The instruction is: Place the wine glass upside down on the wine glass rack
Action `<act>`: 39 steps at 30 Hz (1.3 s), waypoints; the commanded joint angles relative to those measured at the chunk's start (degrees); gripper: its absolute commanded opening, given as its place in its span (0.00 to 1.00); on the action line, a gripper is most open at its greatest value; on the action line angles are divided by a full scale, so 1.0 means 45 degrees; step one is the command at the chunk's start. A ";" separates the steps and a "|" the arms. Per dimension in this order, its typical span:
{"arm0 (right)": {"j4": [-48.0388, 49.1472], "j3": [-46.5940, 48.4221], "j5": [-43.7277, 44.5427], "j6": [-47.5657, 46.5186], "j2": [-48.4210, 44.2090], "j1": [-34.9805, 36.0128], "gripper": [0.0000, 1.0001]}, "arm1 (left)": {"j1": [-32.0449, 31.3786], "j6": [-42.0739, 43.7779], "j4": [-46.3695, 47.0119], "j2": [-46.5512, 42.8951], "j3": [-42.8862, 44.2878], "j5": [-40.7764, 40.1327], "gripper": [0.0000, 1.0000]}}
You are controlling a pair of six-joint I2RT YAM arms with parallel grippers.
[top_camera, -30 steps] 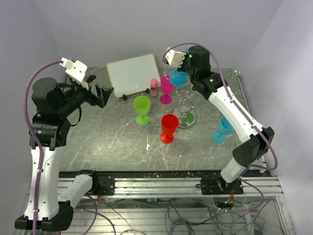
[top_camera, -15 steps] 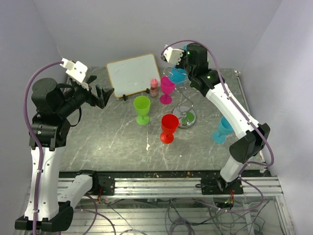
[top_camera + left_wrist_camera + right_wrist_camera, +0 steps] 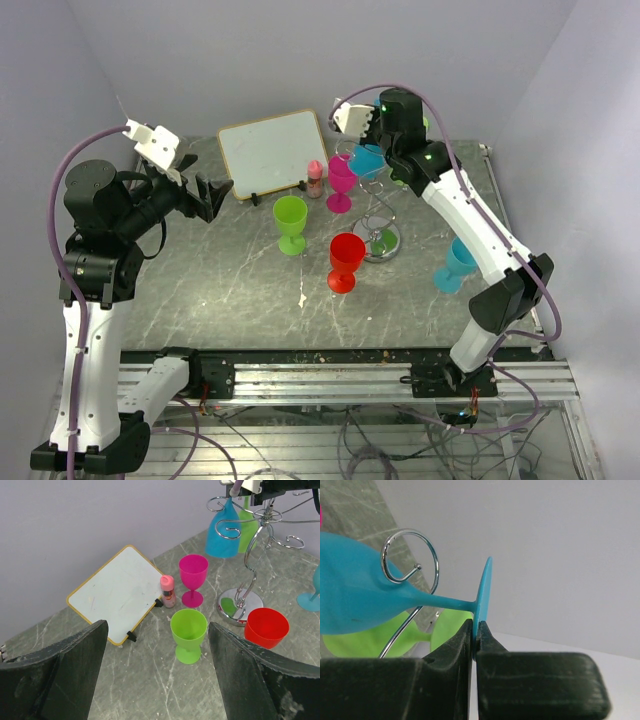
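- The blue glass (image 3: 355, 600) is bowl-down and foot-up at the top of the rack (image 3: 240, 600), its stem beside a wire loop (image 3: 410, 555). I cannot tell whether it sits in the loop.
- It looks like moulded plastic, so probably light, stiff, smooth and hard to break.
- The foot's thin rim is a narrow hold and the bowl could swing on it. The stem just under the foot would be steadier.
- The right gripper (image 3: 475, 630) has its jaws pressed together on the edge of that foot.
- A green glass (image 3: 245, 520) hangs inverted just behind.
- The left gripper (image 3: 157, 675) is spread wide and holds nothing, well apart from the rack.
- Since a second ago, the right wrist has shifted slightly, and the blue glass has barely moved. The left arm and the standing glasses are unchanged.
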 commanded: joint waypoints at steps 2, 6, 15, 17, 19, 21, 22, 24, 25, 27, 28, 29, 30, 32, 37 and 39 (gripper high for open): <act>-0.0611 0.0575 0.0053 -0.0637 -0.0422 0.0099 0.00 | 0.0134 0.0197 0.0142 -0.0089 -0.0031 0.0438 0.92; -0.0732 0.0777 -0.0008 -0.0686 -0.0448 0.0127 0.00 | 0.0131 0.0168 0.0121 -0.0094 0.0025 0.0463 0.92; -0.0933 0.0911 -0.0040 -0.1039 -0.0405 0.0128 0.00 | 0.0134 0.0187 0.0093 -0.0131 0.0031 0.0467 0.92; -0.0880 0.0914 -0.0019 -0.1104 -0.0348 0.0127 0.00 | 0.0134 0.0178 0.0098 -0.0136 0.0013 0.0468 0.92; -0.0812 0.0950 -0.0051 -0.1132 -0.0261 0.0137 0.00 | 0.0133 0.0177 0.0102 -0.0137 0.0009 0.0468 0.92; -0.0710 0.0982 -0.0081 -0.1153 -0.0162 0.0127 0.00 | 0.0133 0.0179 0.0103 -0.0132 0.0027 0.0465 0.92; -0.0635 0.0991 -0.0085 -0.1191 -0.0105 0.0127 0.00 | 0.0134 0.0177 0.0093 -0.0135 0.0028 0.0485 0.91; -0.0559 0.1105 -0.0134 -0.1277 0.0078 0.0127 0.00 | 0.0134 0.0177 0.0093 -0.0127 0.0046 0.0487 0.91; -0.0581 0.1194 -0.0150 -0.1285 0.0160 0.0127 0.00 | 0.0134 0.0177 0.0082 -0.0131 0.0065 0.0504 0.92; -0.0621 0.1392 -0.0217 -0.1270 0.0341 0.0127 0.00 | 0.0137 0.0191 0.0073 -0.0123 0.0058 0.0490 0.91; -0.0599 0.1453 -0.0290 -0.1257 0.0405 0.0129 0.00 | 0.0134 0.0196 0.0087 -0.0131 0.0039 0.0471 0.91; -0.0609 0.1570 -0.0333 -0.1265 0.0496 0.0127 0.00 | 0.0134 0.0196 0.0099 -0.0132 0.0029 0.0436 0.91; -0.0652 0.1667 -0.0358 -0.1264 0.0576 0.0127 0.00 | 0.0134 0.0215 0.0073 -0.0132 0.0043 0.0415 0.91; -0.0687 0.1802 -0.0415 -0.1306 0.0722 0.0127 0.00 | 0.0129 0.0206 0.0031 -0.0096 0.0100 0.0438 0.91; -0.0553 0.1682 -0.0538 -0.1504 0.0818 0.0124 0.00 | 0.0134 0.0157 0.0067 -0.0109 0.0145 0.0468 0.91; -0.0506 0.1615 -0.0634 -0.1554 0.0833 0.0127 0.00 | 0.0134 0.0157 0.0072 -0.0095 0.0127 0.0468 0.91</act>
